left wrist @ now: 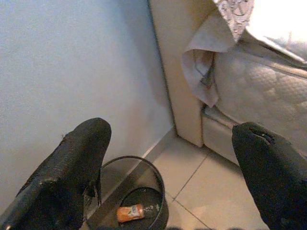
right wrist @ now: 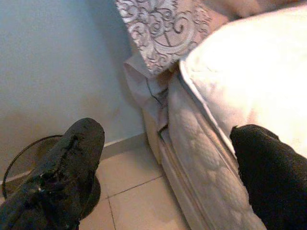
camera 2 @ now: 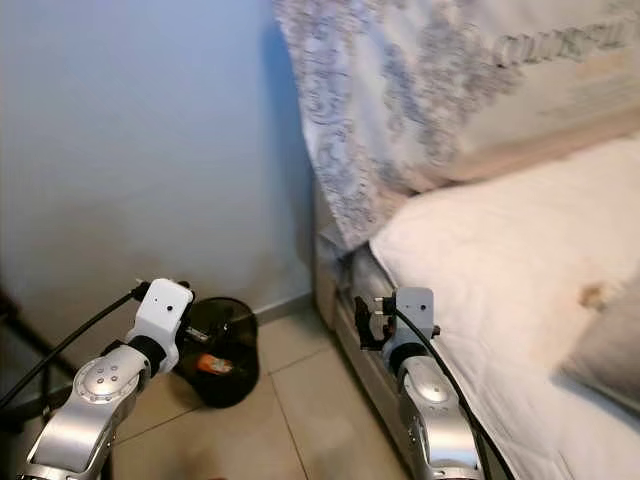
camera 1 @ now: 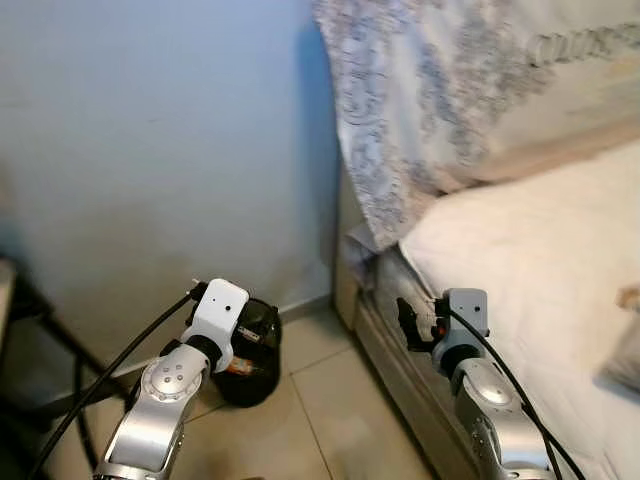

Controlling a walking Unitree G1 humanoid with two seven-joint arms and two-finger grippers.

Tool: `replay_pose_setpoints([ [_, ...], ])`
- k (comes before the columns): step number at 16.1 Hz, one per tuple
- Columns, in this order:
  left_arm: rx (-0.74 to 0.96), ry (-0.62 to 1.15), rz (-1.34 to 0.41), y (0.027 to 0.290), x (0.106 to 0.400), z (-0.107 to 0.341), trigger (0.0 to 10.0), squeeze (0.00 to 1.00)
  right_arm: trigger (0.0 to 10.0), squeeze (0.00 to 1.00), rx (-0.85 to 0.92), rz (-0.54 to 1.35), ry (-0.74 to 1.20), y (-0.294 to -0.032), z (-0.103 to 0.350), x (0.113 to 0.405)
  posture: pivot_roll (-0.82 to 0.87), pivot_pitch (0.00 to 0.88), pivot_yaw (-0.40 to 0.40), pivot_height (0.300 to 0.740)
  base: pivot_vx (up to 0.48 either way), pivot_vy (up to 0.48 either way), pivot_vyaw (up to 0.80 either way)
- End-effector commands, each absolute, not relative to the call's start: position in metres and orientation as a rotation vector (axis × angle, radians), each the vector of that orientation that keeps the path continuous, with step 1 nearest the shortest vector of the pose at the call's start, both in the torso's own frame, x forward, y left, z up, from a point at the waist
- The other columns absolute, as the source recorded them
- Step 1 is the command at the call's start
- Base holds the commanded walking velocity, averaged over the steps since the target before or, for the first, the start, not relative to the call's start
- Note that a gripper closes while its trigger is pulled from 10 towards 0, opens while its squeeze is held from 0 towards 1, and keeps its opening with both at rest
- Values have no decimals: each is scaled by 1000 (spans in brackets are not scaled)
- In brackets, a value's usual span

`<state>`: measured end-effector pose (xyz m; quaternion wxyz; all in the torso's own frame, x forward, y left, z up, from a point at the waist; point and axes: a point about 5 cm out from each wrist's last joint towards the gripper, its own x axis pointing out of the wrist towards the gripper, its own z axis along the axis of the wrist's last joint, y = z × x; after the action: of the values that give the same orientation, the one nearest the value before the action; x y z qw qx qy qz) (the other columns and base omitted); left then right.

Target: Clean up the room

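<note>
A black wire bin (camera 1: 262, 372) stands on the tiled floor against the pale wall, next to the bed's corner. An orange wrapper or small bottle (left wrist: 130, 212) lies at its bottom. My left gripper (left wrist: 170, 134) hovers just above the bin, open, with nothing between its fingers. My right gripper (right wrist: 168, 132) is raised by the mattress edge (camera 1: 400, 262), also open and holding nothing. Its black fingers (camera 1: 408, 324) point toward the wall.
The bed (camera 1: 540, 250) with a white sheet takes up the right side, and a grey patterned pillow (camera 1: 450, 90) leans at its head. A small brownish thing (camera 2: 593, 294) lies on the sheet. Black stand legs (camera 1: 40, 330) are at far left. Beige floor tiles (camera 1: 330, 410) run between bin and bed.
</note>
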<state>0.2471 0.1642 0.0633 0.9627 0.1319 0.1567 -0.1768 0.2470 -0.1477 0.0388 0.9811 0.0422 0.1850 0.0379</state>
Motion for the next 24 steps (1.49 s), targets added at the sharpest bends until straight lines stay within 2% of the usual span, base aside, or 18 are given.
replay_pose_setpoints([
  [1,276,316,-337,168,248,64,10000,0,10000,0,81,85,345,-144,44,251,53,0,26,740,0,0,-788],
  [8,265,308,-317,168,250,65,10000,0,10000,0,74,81,343,-146,46,254,53,0,18,740,0,0,-788],
  [14,167,301,-229,172,257,71,10000,0,10000,0,67,30,300,-149,53,260,62,0,13,740,0,0,-788],
  [24,219,214,-129,181,266,78,10000,0,10000,0,65,-61,263,-159,60,263,55,0,24,740,0,0,-786],
])
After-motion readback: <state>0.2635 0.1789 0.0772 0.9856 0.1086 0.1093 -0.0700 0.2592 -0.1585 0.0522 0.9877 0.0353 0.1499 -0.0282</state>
